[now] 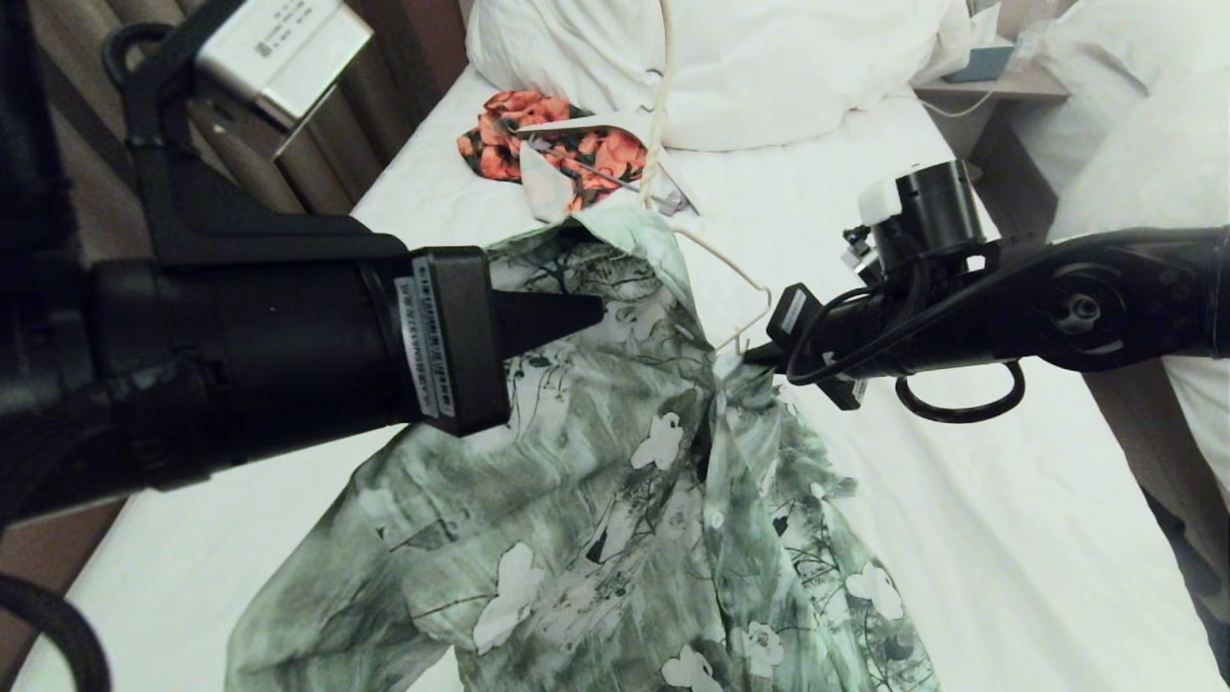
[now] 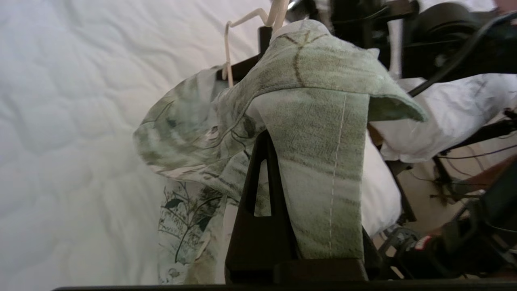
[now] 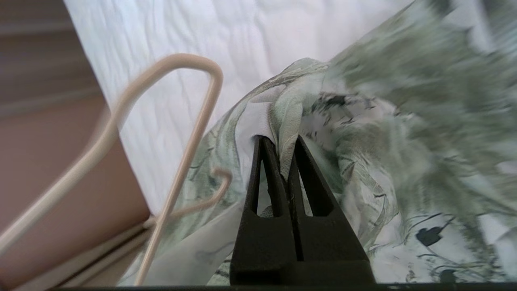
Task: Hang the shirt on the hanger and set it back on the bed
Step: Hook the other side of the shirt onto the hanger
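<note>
1. We've got the long white-sheeted bed [image 1: 961, 538] under everything.
2. Green-and-white floral button-up shirt [image 1: 615, 500] hangs mid-air at centre, partly threaded onto the thin cream wire hanger [image 1: 730, 279] at 1 o'clock.
3. Left gripper [image 1: 591, 312] pinches the collar, right gripper [image 1: 754, 356] pinches the front edge; next, pull fabric over the bare hanger arm.

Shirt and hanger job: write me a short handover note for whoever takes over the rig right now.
Left gripper: jaws shut on the shirt at the collar, holding it up over the bed.
Right gripper: jaws shut on a fold of the shirt's front edge.
Hanger: beside the collar, one end exposed near the right gripper; whether the other end sits inside the shirt cannot be told.
Done: shirt lifted and spread between both arms.
Left: seat the shirt fully on the hanger, then lay both on the bed.
</note>
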You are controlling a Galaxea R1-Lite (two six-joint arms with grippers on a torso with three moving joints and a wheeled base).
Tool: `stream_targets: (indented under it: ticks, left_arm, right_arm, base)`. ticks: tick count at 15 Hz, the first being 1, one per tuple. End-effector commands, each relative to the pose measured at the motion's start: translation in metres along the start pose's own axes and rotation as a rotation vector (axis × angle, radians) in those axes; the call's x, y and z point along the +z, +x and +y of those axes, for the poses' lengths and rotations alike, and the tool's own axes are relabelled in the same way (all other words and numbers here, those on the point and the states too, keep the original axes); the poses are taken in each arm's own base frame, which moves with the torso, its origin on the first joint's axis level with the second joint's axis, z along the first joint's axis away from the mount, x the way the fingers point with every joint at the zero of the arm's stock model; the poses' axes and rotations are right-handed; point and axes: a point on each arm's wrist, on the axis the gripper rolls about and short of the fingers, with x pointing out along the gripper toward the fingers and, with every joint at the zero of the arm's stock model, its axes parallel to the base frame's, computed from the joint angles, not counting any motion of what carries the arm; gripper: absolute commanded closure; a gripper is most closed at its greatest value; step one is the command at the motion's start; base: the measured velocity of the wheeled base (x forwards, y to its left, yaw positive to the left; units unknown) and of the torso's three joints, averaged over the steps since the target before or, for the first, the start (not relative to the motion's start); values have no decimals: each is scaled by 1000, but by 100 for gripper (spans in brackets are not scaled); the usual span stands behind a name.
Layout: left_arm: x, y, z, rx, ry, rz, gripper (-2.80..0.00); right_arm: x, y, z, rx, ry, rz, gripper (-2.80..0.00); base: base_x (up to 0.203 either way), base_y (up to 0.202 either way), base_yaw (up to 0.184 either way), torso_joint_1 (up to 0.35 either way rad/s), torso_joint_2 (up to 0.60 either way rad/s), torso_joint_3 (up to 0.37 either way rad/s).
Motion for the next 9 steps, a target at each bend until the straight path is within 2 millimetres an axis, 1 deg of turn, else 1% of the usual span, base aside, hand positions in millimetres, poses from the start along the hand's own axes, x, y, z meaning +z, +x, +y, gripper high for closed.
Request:
stream_targets:
  ticks: [1, 6, 9]
  left_arm:
    - [-3, 8, 0, 41, 5, 13, 0]
    - [-5, 7, -1, 52, 12, 60, 0]
    - [-3, -3, -8, 12, 8, 56, 0]
  right_arm:
    - [3, -1, -1, -6, 8, -15, 0]
    - [10, -6, -4, -17, 14, -50, 0]
    - [12, -5, -4, -29, 9, -76, 0]
  base:
    - [0, 0, 0, 0, 0, 0]
    - [0, 0, 0, 0, 0, 0]
    - [0, 0, 0, 0, 0, 0]
